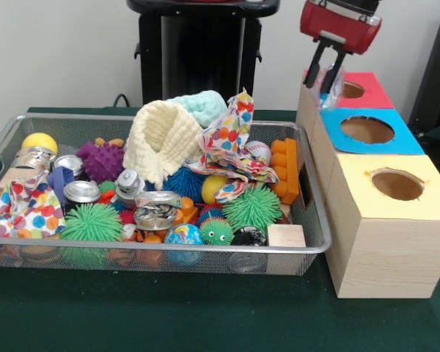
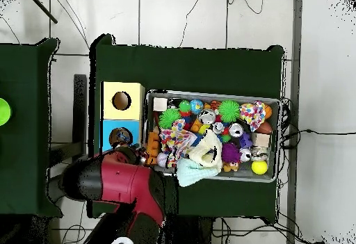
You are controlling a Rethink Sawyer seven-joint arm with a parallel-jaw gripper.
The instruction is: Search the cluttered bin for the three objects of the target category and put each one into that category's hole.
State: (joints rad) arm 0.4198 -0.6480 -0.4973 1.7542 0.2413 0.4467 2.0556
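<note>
The gripper hangs over the far end of the row of three boxes, its two dark fingers pointing down with a narrow gap between them. A clear, glinting plastic bottle sits between the fingertips, so the jaws are closed on it. It hangs at the left edge of the red box, just behind the blue box, and not yet over the blue box's hole. In the overhead view the red arm covers the red box and the gripper itself cannot be seen.

The blue box stands between the red box behind it and the yellow box in front of it, all three touching in a line. Each has a round hole in its top.

Just left of the blue box lies the bin, its rim close to the boxes. It is crowded with spiky balls, crushed cans, a cream cloth, a dotted cloth, an orange block and a wooden cube. Whether any more clear bottles lie in the clutter I cannot tell.
</note>
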